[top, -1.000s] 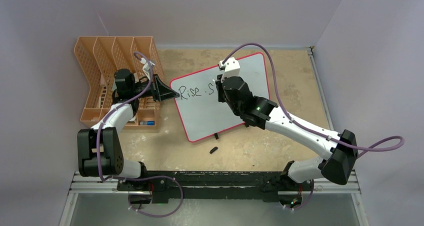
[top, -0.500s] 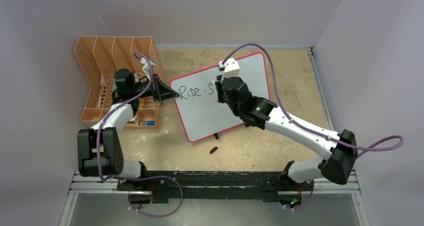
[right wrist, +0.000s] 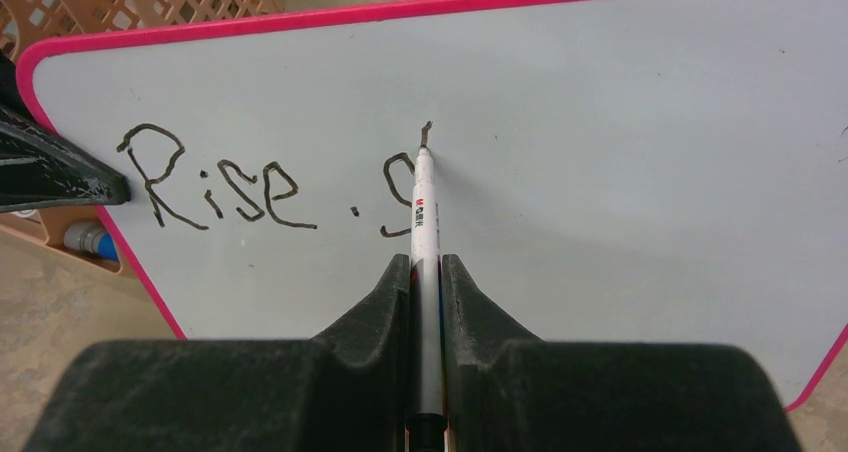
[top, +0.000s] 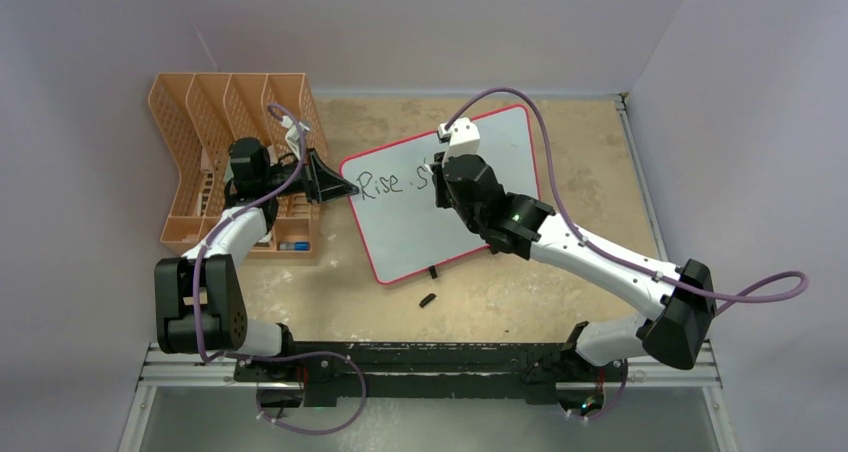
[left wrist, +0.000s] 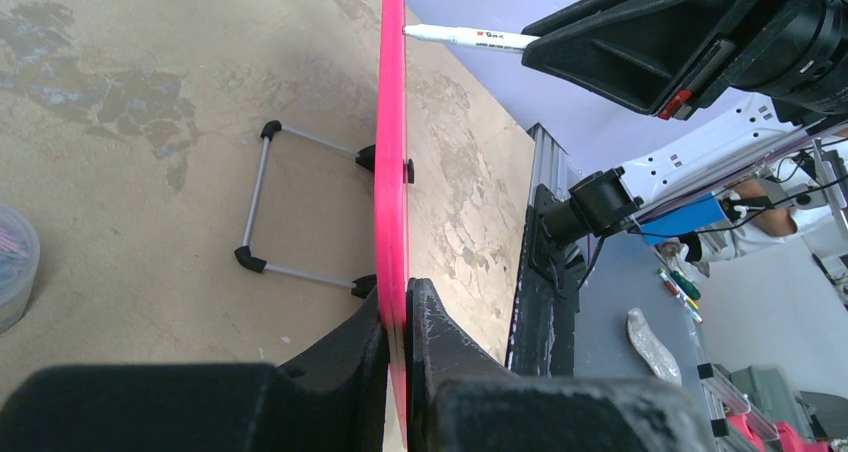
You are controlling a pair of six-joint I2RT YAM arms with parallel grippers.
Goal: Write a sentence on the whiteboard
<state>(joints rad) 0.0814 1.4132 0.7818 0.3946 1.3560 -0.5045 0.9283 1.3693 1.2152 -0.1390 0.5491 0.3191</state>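
At the middle of the table (top: 600, 142), the whiteboard (top: 410, 237) stands propped, its left edge clenched by the left gripper (left wrist: 398, 307). The right gripper (right wrist: 427, 267) grasps the marker (right wrist: 424, 207), its tip touching the unfinished sentence (right wrist: 225, 192). Too much pressure could push the whiteboard back or skew the stroke if that clamp slips.

Tan table (top: 590, 152) with whiteboard (top: 410, 227), orange rack (top: 190, 122), small black piece (top: 427, 299)
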